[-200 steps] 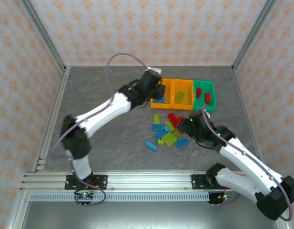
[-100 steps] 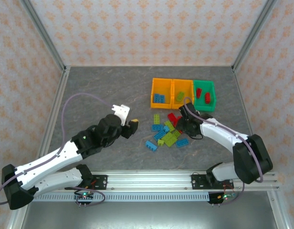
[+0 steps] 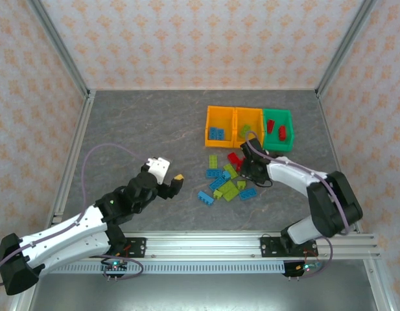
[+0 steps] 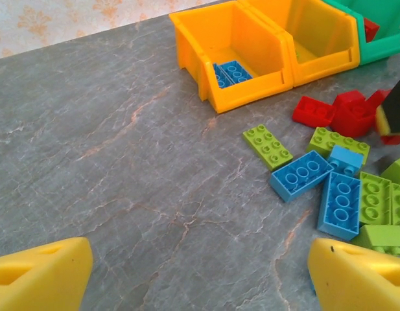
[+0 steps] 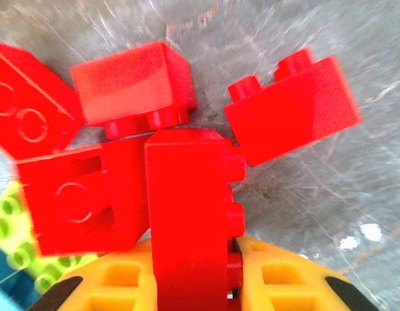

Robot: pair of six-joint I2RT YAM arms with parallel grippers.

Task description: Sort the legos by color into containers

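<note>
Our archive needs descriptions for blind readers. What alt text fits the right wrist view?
The right gripper clamps an upright red brick between its yellow fingers. Four loose red bricks crowd around it on the grey table, with a lime green brick at the lower left edge.

We've got the left arm low, pointing 2 o'clock, left gripper (image 3: pixel 174 183) spread wide — right arm hooks toward 10 o'clock, right gripper (image 3: pixel 246 170) clamping a red brick (image 5: pixel 187 214).

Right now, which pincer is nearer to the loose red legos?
Right. The right pincer is at the loose red legos, shut on one red lego; the left pincer hovers open, well apart, left of them in the top view.
</note>
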